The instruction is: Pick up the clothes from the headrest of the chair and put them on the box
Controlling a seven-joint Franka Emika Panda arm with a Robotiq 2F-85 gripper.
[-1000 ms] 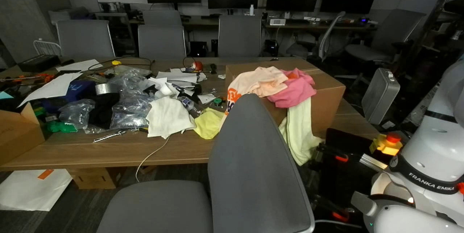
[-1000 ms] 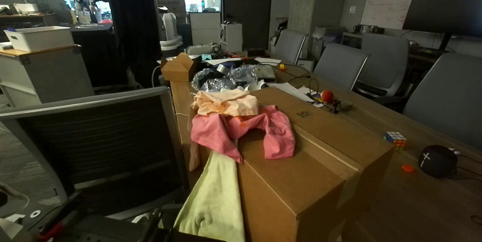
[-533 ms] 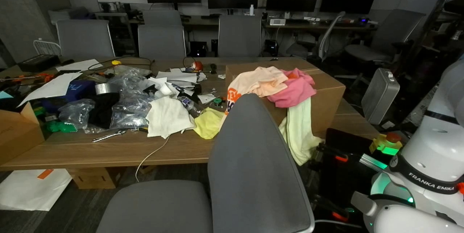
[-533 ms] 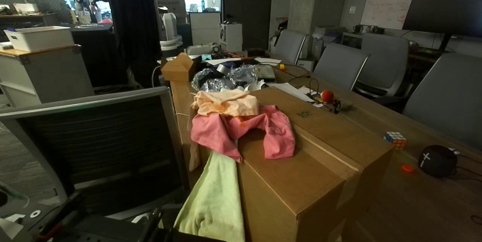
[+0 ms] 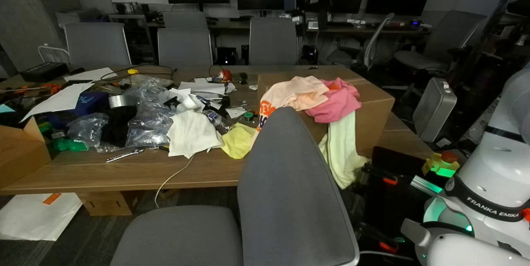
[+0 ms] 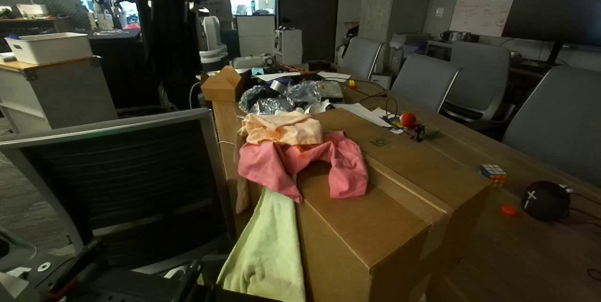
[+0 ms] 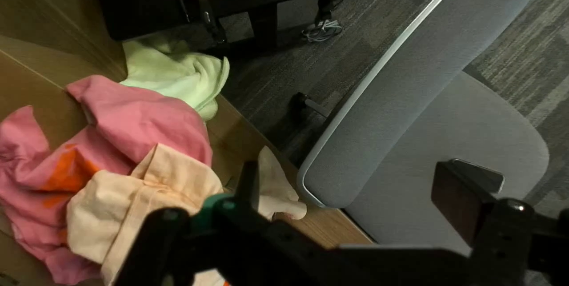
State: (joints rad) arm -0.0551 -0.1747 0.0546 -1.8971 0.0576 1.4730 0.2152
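On the brown wooden table (image 5: 198,175) stands a large brown cardboard box (image 6: 389,198), and on it lie a peach fabric garment (image 6: 281,128) and a pink fabric garment (image 6: 345,166), the peach partly over the pink. A pale green cloth towel (image 6: 267,250) hangs along the box's side below the pink garment. In an exterior view the grey fabric chair (image 5: 290,191) stands before the table and box, while left of the box a white cloth (image 5: 192,133) lies on the table just beside a yellow cloth (image 5: 239,141).
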